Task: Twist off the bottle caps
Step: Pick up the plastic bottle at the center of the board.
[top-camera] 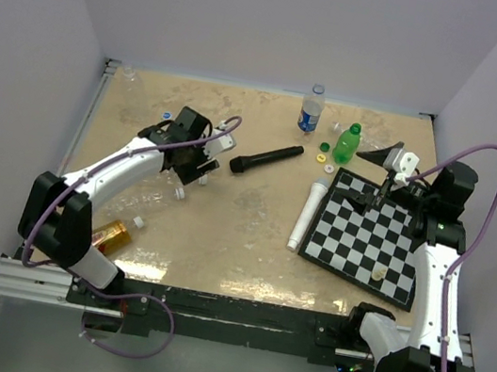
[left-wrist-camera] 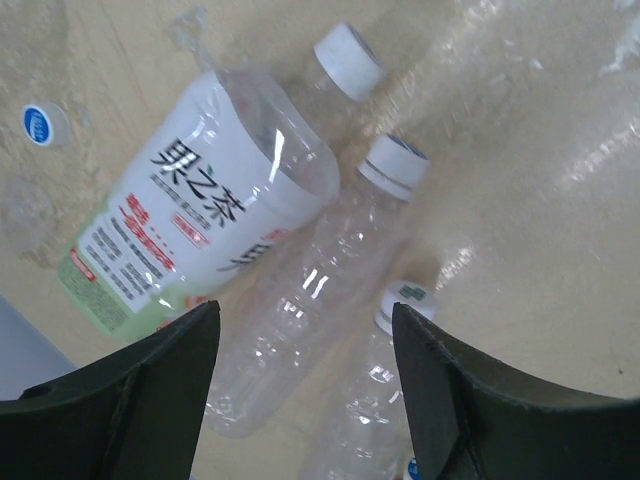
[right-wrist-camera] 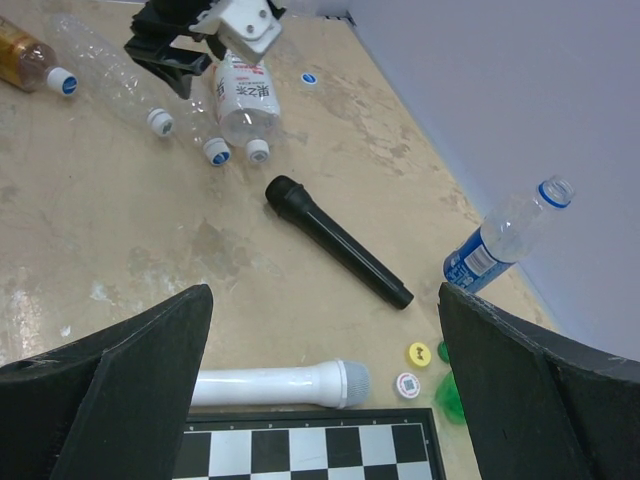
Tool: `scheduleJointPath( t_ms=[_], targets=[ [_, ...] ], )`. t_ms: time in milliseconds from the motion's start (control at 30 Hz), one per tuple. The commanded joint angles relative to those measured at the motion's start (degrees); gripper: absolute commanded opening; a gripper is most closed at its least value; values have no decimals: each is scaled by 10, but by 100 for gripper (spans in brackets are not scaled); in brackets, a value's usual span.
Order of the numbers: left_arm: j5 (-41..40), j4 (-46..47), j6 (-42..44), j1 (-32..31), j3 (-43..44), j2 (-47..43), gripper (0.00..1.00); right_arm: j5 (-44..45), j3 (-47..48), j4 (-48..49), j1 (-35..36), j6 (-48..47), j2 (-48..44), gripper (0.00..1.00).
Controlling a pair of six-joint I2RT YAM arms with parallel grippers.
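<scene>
Three bottles lie side by side under my left gripper [left-wrist-camera: 305, 390], which is open above them and touches none. One bottle has a white printed label [left-wrist-camera: 190, 220] and a white cap [left-wrist-camera: 350, 58]. A clear bottle [left-wrist-camera: 310, 300] has a white-blue cap [left-wrist-camera: 393, 165]. Another clear bottle [left-wrist-camera: 375, 400] has a white cap [left-wrist-camera: 405, 303]. A loose blue cap [left-wrist-camera: 40, 123] lies to the left. An amber bottle [top-camera: 111, 235] lies near the left arm. My right gripper [right-wrist-camera: 325, 390] is open and empty. A blue-label bottle [right-wrist-camera: 497, 240] stands beyond it.
A black microphone [top-camera: 265, 159] lies mid-table. A white microphone [top-camera: 307, 215] lies along the chessboard [top-camera: 369, 235], which carries one piece. A green bottle [top-camera: 347, 143] and loose yellow [right-wrist-camera: 419, 354] and white [right-wrist-camera: 407, 384] caps lie behind the board. Walls enclose three sides.
</scene>
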Motion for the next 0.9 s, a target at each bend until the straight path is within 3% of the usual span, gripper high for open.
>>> scheduleJointPath(
  t_ms=[0,267,467,867],
  targets=[
    [12,-29,-28,-15,-66,-86,72,-14,24,-4,3,-8,-8,98],
    [14,-8,-3,-38,-161,-166,66,-16,20,9,2,7,-7,98],
    [-58,44,7,-36,-221,-157,64,-15,16,14,3,14,-8,98],
    [-87,80,-7,-34,-256,-154,57,-14,10,28,3,27,-3,98]
  ],
)
